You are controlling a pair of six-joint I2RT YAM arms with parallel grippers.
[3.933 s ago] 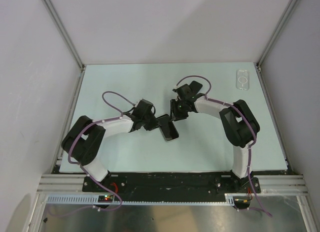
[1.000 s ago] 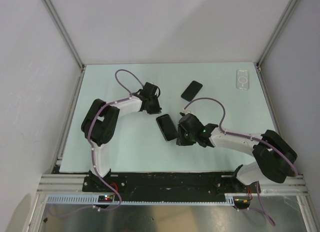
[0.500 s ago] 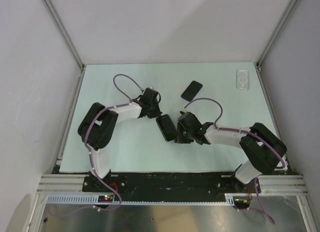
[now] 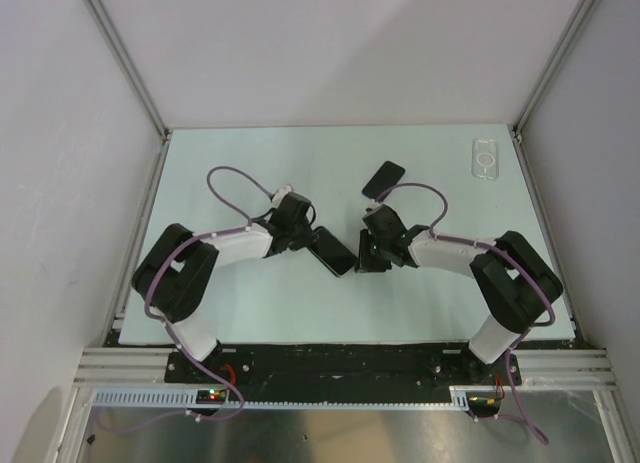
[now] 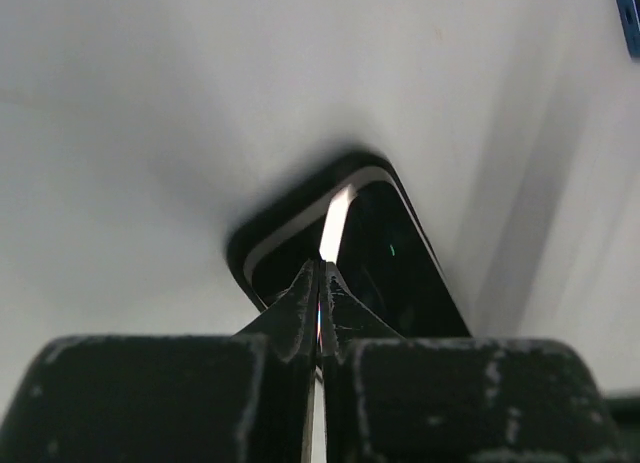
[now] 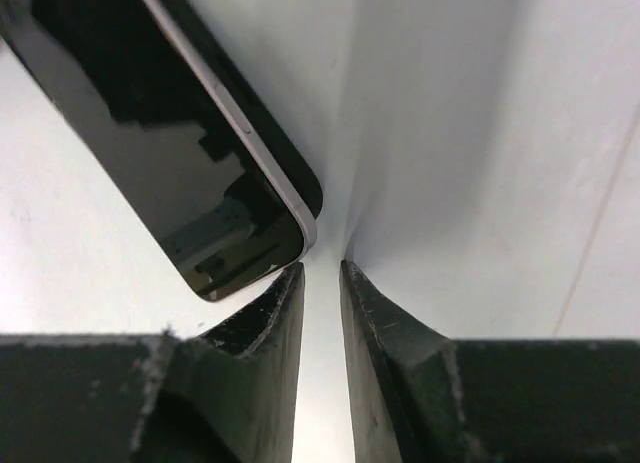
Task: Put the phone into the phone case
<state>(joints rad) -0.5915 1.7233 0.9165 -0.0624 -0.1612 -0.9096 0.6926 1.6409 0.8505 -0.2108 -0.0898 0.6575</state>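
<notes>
A black phone [image 4: 335,251] lies slantwise on the pale table between my two grippers. My left gripper [image 4: 315,241] is shut, its tips against the phone's left end. In the left wrist view the closed tips [image 5: 320,280] rest on the phone [image 5: 400,273], which has a light rim. My right gripper [image 4: 362,255] is just right of the phone, nearly shut and empty. In the right wrist view its narrow slit [image 6: 322,273] shows bare table, and the phone's corner [image 6: 160,153] sits by the left fingertip. The clear phone case [image 4: 486,158] lies at the far right corner, well away from both grippers.
A second black phone [image 4: 383,179] lies behind the right gripper, toward the back middle. The table [image 4: 250,163] is walled by white panels with metal posts at left, back and right. Purple cables loop over both arms.
My left gripper has moved onto the phone's left end. The phone has turned more slantwise. My right gripper has shifted toward the front and slightly right beside the phone.
</notes>
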